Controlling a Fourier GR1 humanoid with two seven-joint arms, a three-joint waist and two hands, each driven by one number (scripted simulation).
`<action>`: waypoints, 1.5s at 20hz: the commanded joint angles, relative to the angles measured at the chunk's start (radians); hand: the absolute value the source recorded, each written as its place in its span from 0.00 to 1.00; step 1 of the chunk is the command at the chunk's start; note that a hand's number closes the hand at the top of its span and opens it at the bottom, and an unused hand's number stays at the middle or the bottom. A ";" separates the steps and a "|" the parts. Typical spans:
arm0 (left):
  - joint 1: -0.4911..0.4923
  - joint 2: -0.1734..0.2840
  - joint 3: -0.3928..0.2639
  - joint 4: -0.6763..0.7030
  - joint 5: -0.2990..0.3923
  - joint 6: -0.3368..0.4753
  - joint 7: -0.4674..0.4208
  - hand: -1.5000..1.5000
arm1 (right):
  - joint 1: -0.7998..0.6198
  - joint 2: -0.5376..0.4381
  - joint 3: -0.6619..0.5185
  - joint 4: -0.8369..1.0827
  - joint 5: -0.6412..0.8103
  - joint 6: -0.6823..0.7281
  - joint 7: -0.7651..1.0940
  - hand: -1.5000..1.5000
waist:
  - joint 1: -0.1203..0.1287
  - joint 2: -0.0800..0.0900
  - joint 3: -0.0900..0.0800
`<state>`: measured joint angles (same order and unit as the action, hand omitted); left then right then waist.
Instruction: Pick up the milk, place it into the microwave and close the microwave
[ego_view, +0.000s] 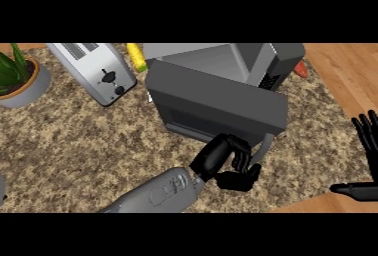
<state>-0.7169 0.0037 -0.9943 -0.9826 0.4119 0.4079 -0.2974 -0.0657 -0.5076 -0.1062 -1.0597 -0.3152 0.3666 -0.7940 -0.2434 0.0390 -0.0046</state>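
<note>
Our left hand (225, 162) has its fingers curled at the handle (263, 146) of the microwave (221, 85) door (214, 102), which is partly swung; right hand (363, 150) rests open at the right edge. We can't see the milk, probably inside already. Remaining: finish closing the door.

The left forearm (159, 192) is a smooth, rounded grey shell with a slight sheen and faint lighter markings on its upper face, too small to read. It narrows toward the wrist, where it meets a glossy black left hand (225, 165) made of blocky, segmented parts. At the right edge of the frame the right hand (363, 160) is the same glossy black, with slim, jointed fingers (365, 132) and a thick, rounded thumb.
</note>
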 joint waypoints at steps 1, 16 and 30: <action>-0.088 -0.004 0.034 0.022 0.051 0.030 -0.016 1.00 | -0.043 -0.016 0.009 -0.028 -0.016 0.059 -0.008 0.00 | -0.029 0.014 0.001; -0.311 -0.003 0.091 0.161 0.169 0.094 0.015 1.00 | -0.118 -0.050 0.039 -0.101 -0.098 0.132 0.068 0.00 | -0.129 0.042 0.008; -0.419 -0.002 0.113 0.264 0.246 0.128 0.024 1.00 | -0.190 -0.087 0.114 -0.182 -0.159 0.242 0.163 0.00 | -0.186 0.064 0.012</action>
<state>-1.0622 0.0338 -0.8886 -0.7316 0.6491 0.5387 -0.2670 -0.2453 -0.5808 -0.0134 -1.2318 -0.4638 0.5204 -0.6092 -0.4055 0.1013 0.0049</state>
